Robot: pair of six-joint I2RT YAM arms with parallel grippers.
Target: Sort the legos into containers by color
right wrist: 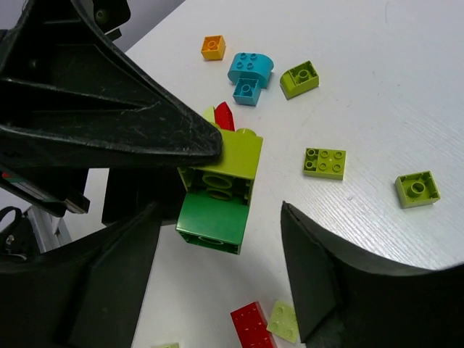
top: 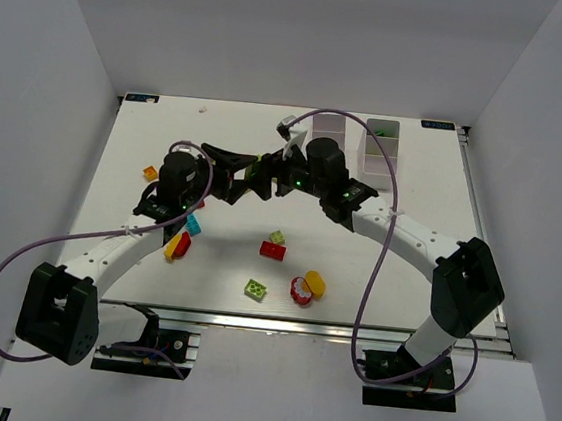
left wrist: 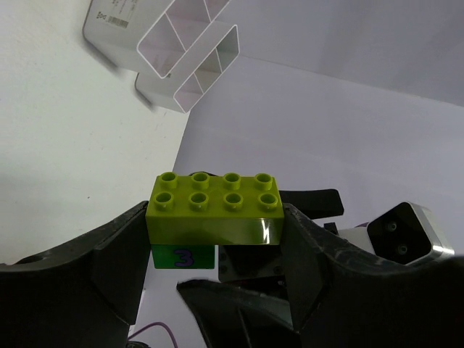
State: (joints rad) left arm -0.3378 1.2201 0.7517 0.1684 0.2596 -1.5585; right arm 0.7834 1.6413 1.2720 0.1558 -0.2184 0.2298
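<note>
Lime brick (left wrist: 215, 214) (green one (left wrist: 184, 257) beneath) clamped between left jaws; right jaws apart.

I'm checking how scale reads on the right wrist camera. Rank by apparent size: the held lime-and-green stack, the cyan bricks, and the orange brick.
1. lime-and-green stack: the largest, but it is also nearest the camera, so its lead is exaggerated.
2. cyan bricks
3. orange brick: the smallest, and the farthest away.

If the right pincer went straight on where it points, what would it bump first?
Most likely the lime brick stacked on a dark green brick, gripped by the left pincer just ahead, though depth is hard to judge.
</note>
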